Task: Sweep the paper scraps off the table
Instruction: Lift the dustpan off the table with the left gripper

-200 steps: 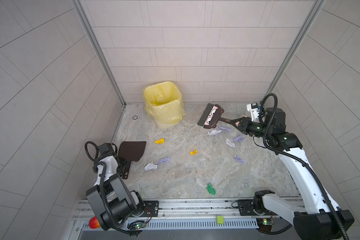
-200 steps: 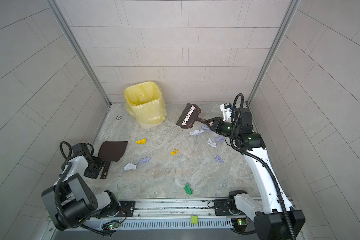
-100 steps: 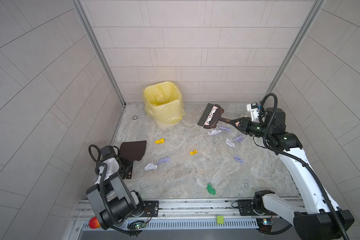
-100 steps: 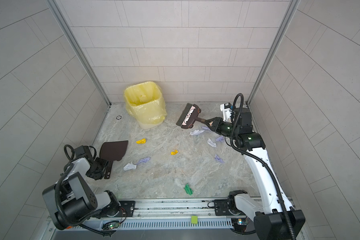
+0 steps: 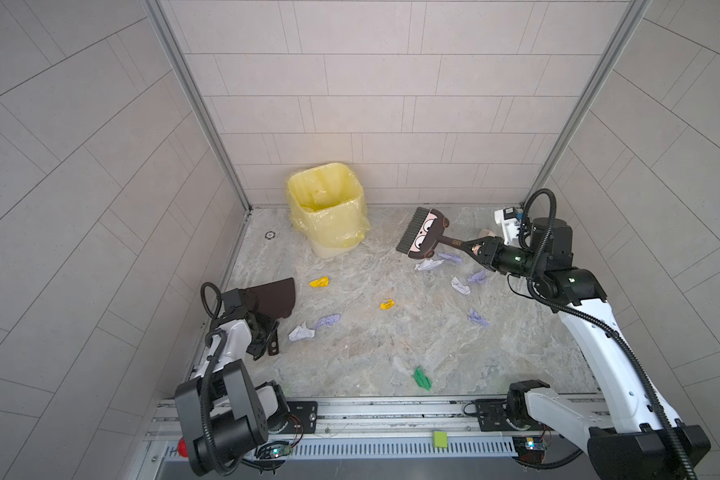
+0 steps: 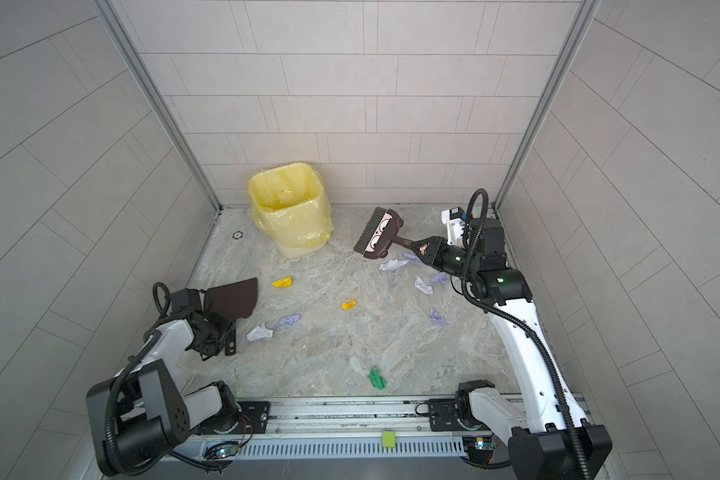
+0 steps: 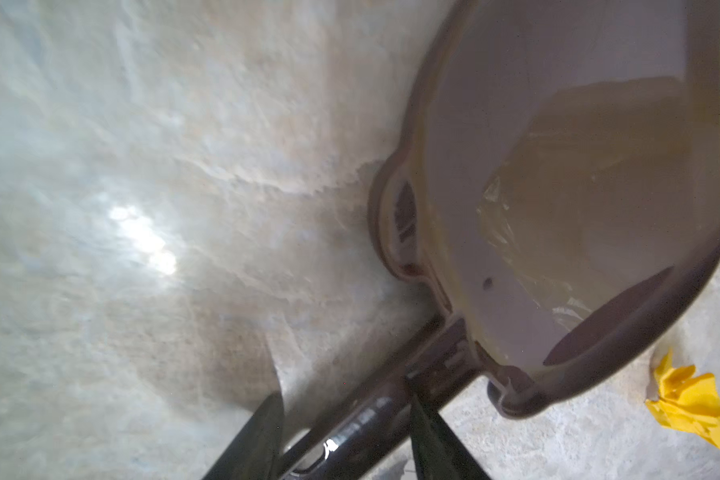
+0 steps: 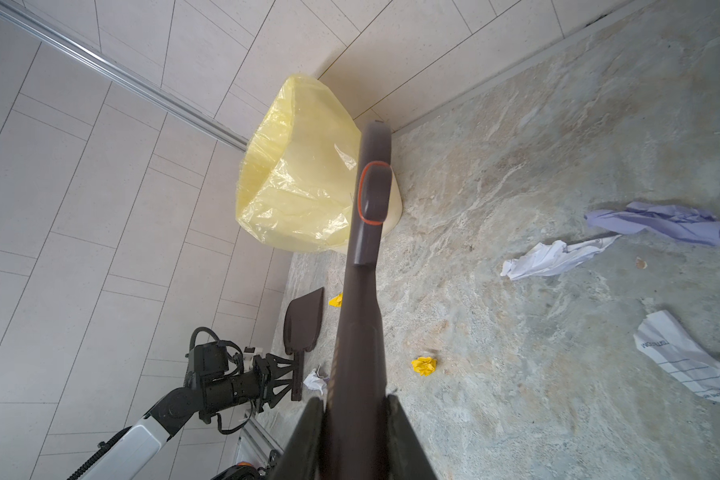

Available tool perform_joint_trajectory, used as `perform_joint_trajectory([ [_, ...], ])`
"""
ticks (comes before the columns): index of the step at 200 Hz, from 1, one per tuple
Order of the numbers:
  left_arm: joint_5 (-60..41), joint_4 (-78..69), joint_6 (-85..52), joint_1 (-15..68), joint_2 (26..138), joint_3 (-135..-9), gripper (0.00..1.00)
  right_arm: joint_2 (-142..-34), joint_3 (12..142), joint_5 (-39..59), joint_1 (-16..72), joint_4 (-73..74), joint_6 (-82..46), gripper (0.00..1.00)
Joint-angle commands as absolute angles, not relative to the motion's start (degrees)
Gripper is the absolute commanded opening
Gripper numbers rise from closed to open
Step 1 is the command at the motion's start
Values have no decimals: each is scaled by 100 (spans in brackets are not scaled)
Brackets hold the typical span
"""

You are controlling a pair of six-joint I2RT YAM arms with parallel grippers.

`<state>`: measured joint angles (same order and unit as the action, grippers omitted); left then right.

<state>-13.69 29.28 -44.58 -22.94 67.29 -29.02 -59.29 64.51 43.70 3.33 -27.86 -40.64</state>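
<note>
Right gripper (image 5: 472, 248): clamped on brush (image 5: 422, 232) handle, head near far edge of table (image 5: 371, 340), beside lilac scraps (image 5: 431, 264). Left gripper (image 7: 346, 415): astride dustpan (image 5: 275, 297) handle by left edge; whether it grips, I cannot tell. Scraps: scattered across table. Step: lining up a stroke. Next: I lower bristles and drag toward dustpan.

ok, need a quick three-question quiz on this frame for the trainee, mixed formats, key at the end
1. True or false: the right gripper holds the brush by its handle.
2. Which paper scrap lies nearest the front rail? A yellow, B green, C white.
3. How many yellow scraps lie on the table?

Key:
1. True.
2. B, the green scrap.
3. Two. The second sits mid-table.
</note>
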Motion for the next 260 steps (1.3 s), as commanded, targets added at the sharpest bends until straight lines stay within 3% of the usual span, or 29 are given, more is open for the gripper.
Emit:
perform_joint_trajectory([
  [1,-1256,3148,-4492,-2092,6771,-3028,60,-5713,6349,4333,301,-2620,-3975,0],
  [33,-494,3906,-3710,-1751,6723,-3597,78,-5661,6267,4334,282,-2610,-3981,0],
  [49,-363,3997,-3502,-1576,6792,-3722,81,-5654,6236,4342,259,-2610,-3975,0],
  [110,543,4470,-3494,-327,7388,-3960,81,-5575,6270,4446,75,-2701,-3940,0],
  [260,273,3983,-3692,-329,7641,-3458,69,-5720,6458,4608,-88,-2809,-3920,0],
])
